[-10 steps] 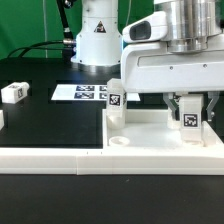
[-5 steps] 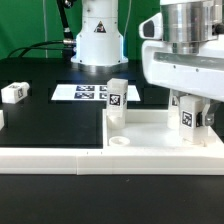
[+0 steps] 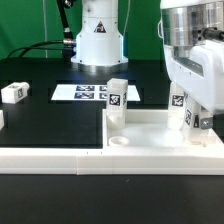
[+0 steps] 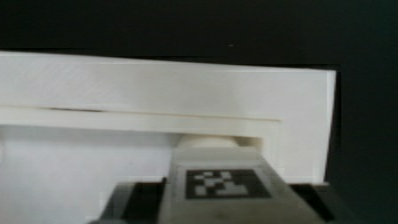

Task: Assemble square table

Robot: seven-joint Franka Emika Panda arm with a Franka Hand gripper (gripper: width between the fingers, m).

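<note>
Gripper (image 3: 188,118) has swung toward the exterior view's right over the last second, and the wrist housing is now tilted. Held leg (image 3: 179,101) has stayed put at the slab's (image 3: 60,150) right near corner. Only its tag has turned a bit.

Jaws are clamped on that leg. The wrist view shows the tagged block pinched between both fingers, right over the slab's rim.

My read: that's a twist, not a carry. The leg is probably being screwed into the corner hole. Can't see whether it's seated, as the hole is hidden under it.

A second leg (image 3: 117,97) stands upright further left, on the slab's far edge. A loose leg (image 3: 13,92) lies on the table far left, well apart from the slab. Marker board (image 3: 88,92) sits behind, untouched.

So roughly mid-task, with at least one leg left to fetch.
</note>
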